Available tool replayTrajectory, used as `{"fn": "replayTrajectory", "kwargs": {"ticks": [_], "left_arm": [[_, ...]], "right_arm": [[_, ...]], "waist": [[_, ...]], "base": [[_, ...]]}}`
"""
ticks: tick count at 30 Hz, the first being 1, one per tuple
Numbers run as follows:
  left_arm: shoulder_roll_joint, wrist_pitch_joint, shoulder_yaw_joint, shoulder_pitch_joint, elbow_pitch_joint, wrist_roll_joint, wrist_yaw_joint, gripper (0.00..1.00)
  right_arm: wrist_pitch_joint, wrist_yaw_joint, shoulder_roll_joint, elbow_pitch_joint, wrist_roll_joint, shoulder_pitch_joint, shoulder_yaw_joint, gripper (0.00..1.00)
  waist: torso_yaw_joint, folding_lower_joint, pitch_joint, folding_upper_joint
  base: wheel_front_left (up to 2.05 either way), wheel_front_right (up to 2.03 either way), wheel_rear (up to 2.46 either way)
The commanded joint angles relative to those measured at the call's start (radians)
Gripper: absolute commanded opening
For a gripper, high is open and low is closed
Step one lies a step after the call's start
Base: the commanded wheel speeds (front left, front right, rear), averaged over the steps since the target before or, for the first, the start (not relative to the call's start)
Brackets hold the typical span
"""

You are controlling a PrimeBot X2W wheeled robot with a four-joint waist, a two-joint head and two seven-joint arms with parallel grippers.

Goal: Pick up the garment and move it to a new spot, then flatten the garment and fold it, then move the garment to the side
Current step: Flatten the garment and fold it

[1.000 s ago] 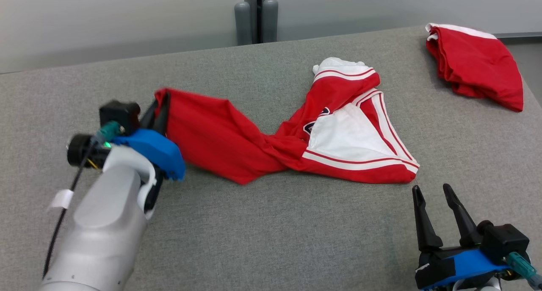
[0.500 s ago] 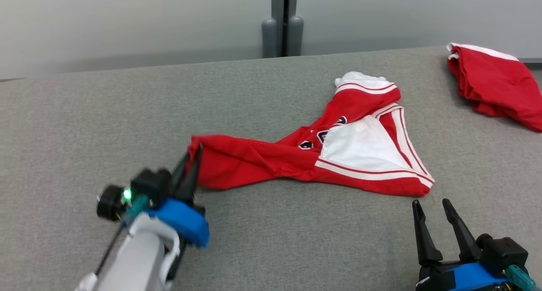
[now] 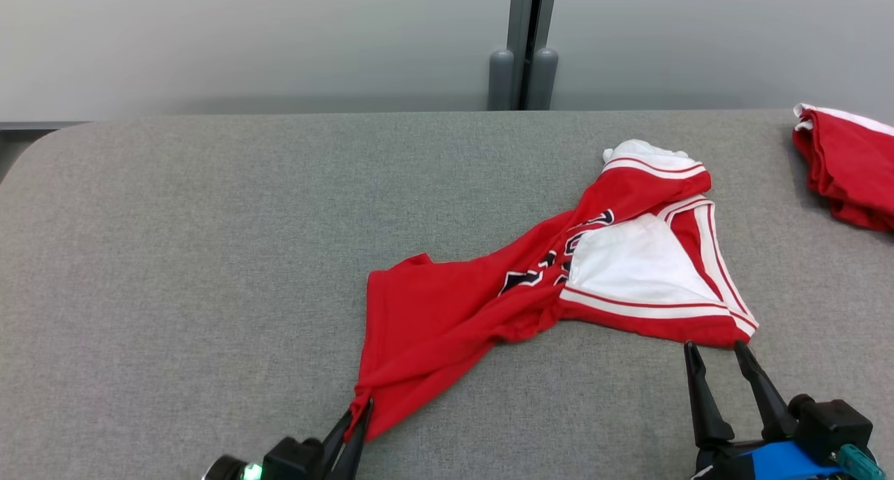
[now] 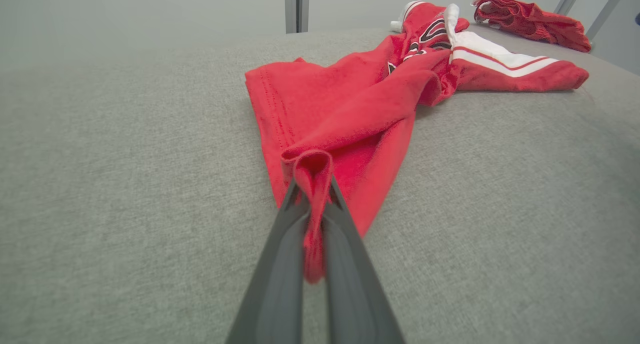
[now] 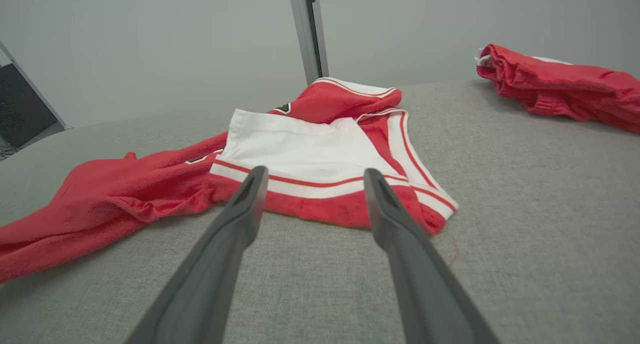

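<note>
the left gripper (image 3: 359, 411), pinching the red garment's (image 3: 433, 312) corner, now sits at the table's (image 3: 174, 256) near edge rather than farther back, so the garment lies dragged mid-table and less twisted, while the right gripper (image 3: 714, 351) stays spread beside its striped hem.

The garment (image 3: 433, 319) is red with a white panel, red-and-white striped trim and dark lettering; the worktop (image 3: 174, 256) is flecked grey; the bundled cloth (image 3: 848, 179) is red, edged white.

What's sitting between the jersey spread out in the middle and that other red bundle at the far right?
Nothing: just bare grey table between the jersey and the red bundle, as the head view shows.
</note>
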Motion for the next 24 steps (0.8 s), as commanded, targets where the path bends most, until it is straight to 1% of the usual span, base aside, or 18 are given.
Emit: {"fn": "replayTrajectory", "kwargs": {"ticks": [1, 8, 9, 10, 11, 15, 18, 20, 24], "left_arm": [[0.008, -0.004, 0.010, 0.026, 0.007, 0.007, -0.007, 0.00], [-0.009, -0.004, 0.095, 0.089, 0.015, -0.002, -0.004, 0.00], [-0.015, -0.004, 0.107, 0.093, 0.015, -0.002, -0.004, 0.16], [-0.020, -0.004, 0.118, 0.092, 0.007, 0.003, -0.004, 0.71], [-0.025, -0.004, 0.125, 0.093, 0.003, 0.006, -0.004, 1.00], [-0.045, -0.004, 0.168, 0.097, -0.033, -0.008, -0.004, 1.00], [-0.065, -0.004, 0.231, 0.102, -0.084, -0.013, -0.002, 1.00], [-0.076, -0.004, 0.285, 0.104, -0.124, -0.012, 0.006, 1.00], [-0.093, -0.004, 0.364, 0.101, -0.185, 0.015, 0.022, 1.00]], "right_arm": [[-0.003, 0.001, -0.011, 0.008, 0.006, 0.015, 0.002, 1.00], [-0.003, 0.001, -0.016, 0.021, 0.021, 0.035, 0.004, 1.00], [-0.003, 0.001, -0.014, 0.021, 0.020, 0.039, 0.004, 1.00], [-0.003, 0.001, -0.014, 0.023, 0.019, 0.042, 0.003, 1.00], [-0.003, 0.001, -0.012, 0.024, 0.018, 0.043, 0.004, 1.00], [-0.003, 0.001, -0.010, 0.032, 0.021, 0.047, 0.011, 1.00], [-0.003, 0.001, -0.011, 0.032, 0.025, 0.045, 0.007, 1.00], [-0.003, 0.001, -0.013, 0.031, 0.027, 0.049, 0.000, 1.00], [-0.003, 0.001, -0.012, 0.027, 0.022, 0.057, -0.011, 1.00]], "waist": [[0.002, 0.0001, -0.009, 0.0000], [0.000, 0.0001, -0.032, 0.0000], [0.000, 0.0001, -0.034, 0.0000], [0.001, 0.0001, -0.037, 0.0000], [0.001, 0.0001, -0.039, 0.0000], [-0.003, 0.0001, -0.052, 0.0000], [-0.008, 0.0001, -0.063, 0.0000], [-0.010, 0.0001, -0.071, 0.0000], [-0.013, 0.0001, -0.087, 0.0000]], "base": [[0.00, 0.00, 0.00], [0.00, 0.00, 0.00], [0.00, 0.00, 0.00], [0.00, 0.00, 0.00], [0.00, 0.00, 0.00], [0.00, 0.00, 0.00], [0.00, 0.00, 0.00], [0.00, 0.00, 0.00], [0.00, 0.00, 0.00]]}}
